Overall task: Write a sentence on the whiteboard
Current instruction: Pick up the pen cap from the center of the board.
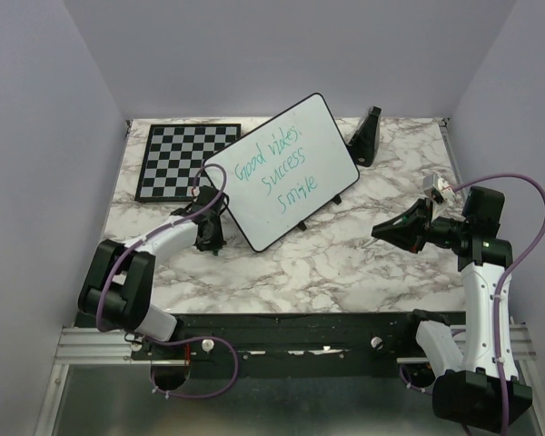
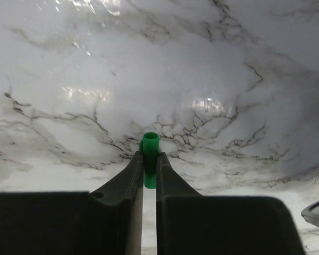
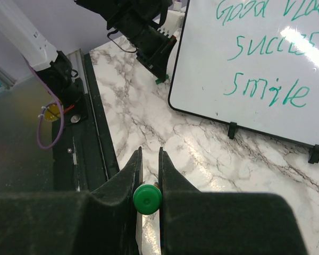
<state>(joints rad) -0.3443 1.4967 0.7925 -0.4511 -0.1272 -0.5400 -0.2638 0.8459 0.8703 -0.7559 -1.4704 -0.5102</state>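
Clamping, per wrist cams only: L end effector (image 2: 149, 159) on green cap (image 2: 150, 142), R end effector (image 3: 148, 156) on marker (image 3: 147, 199).

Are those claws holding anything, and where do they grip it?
The left gripper pinches a small green cap by its sides; the right gripper clamps a green-ended marker near that end.

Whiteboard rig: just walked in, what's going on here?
The whiteboard stands propped on the marble table with a green sentence on it, three lines reading roughly "Good vibes, Success, Smile". The left gripper sits low by the board's left corner, shut on a small hollow green piece, likely a marker cap. The right gripper is off to the right, away from the board, shut on a green-ended object, probably the marker. Writing looks finished; capping may be next.
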